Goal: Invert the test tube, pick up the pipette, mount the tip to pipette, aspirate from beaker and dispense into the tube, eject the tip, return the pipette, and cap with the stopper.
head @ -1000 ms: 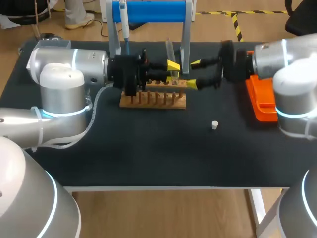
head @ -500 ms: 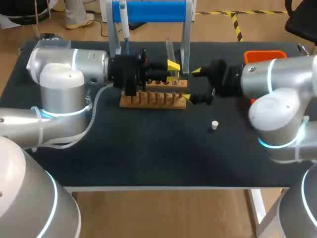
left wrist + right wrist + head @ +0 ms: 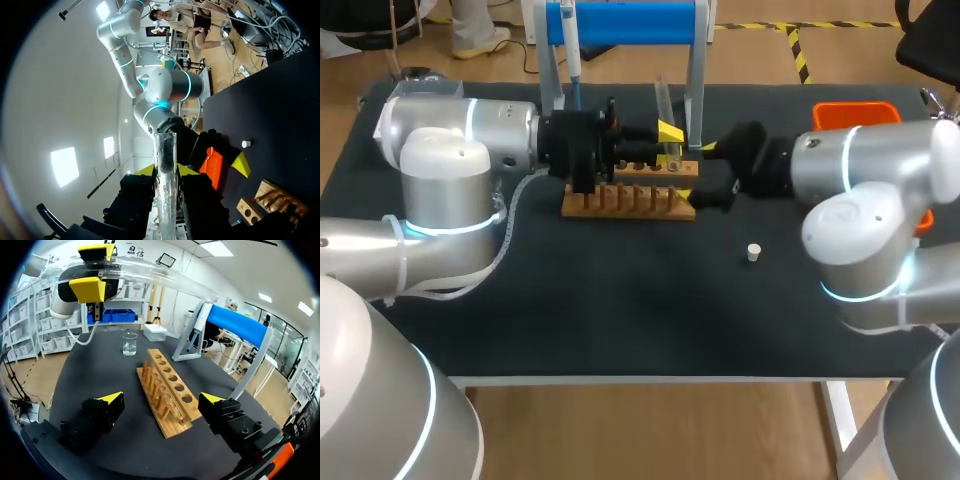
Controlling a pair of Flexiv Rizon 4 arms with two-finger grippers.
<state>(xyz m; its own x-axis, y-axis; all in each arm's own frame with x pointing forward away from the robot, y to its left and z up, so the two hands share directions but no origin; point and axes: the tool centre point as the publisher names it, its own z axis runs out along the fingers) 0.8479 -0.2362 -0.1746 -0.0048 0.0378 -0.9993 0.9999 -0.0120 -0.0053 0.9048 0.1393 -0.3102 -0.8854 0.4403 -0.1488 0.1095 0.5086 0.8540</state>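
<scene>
Clear glass test tube is pinched between our left fingers, ahead of our right fingers, which gape wide and empty, facing the holed wooden rack. We judge a misaligned closing could knock it loose.

The black tabletop carries a wooden rack near the middle. Just behind it stands a frame with a blue bar. A small white stopper lies alone, in front and right of the rack. An orange tray sits far right. A glass beaker stands apart, beyond the rack's other end.
</scene>
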